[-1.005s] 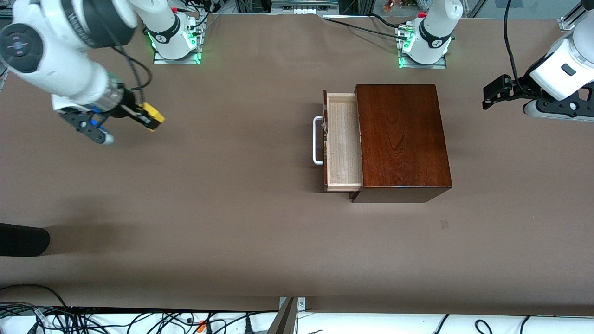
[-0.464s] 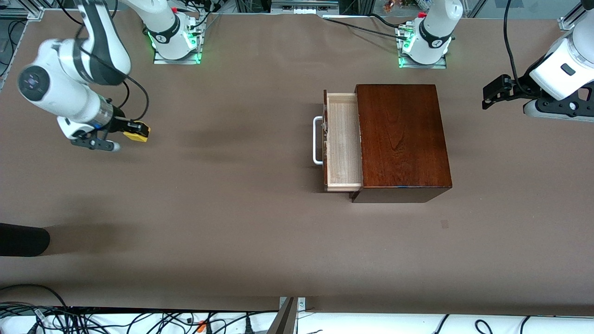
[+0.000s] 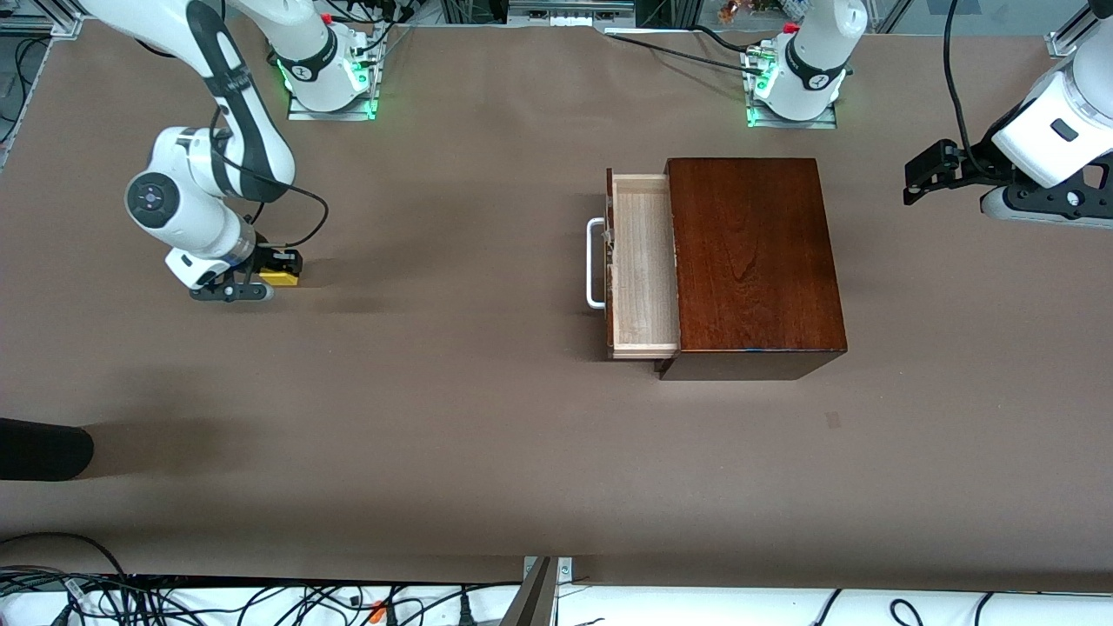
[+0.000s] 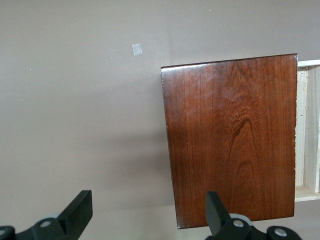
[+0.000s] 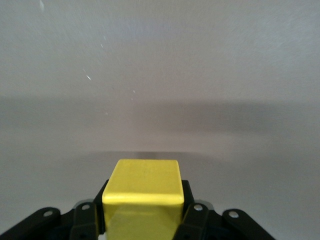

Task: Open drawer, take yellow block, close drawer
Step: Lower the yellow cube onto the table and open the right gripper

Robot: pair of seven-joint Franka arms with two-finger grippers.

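My right gripper [image 3: 276,268] is shut on the yellow block [image 3: 279,277] and holds it low at the table surface near the right arm's end; in the right wrist view the yellow block [image 5: 143,197] sits between the black fingers [image 5: 192,210]. The drawer [image 3: 642,265] of the dark wooden box [image 3: 752,261] stands pulled out, its pale inside bare, white handle [image 3: 594,263] facing the right arm's end. My left gripper [image 3: 923,176] is open and empty, waiting in the air past the box at the left arm's end; the box [image 4: 232,137] shows in the left wrist view.
The brown table [image 3: 435,391] carries only the box. A black object [image 3: 43,448] pokes in at the table's edge by the right arm's end, nearer the camera. Cables lie along the near edge.
My right arm has lowered the yellow block toward the table and swung it slightly nearer the camera. The left arm and the drawer have not moved.
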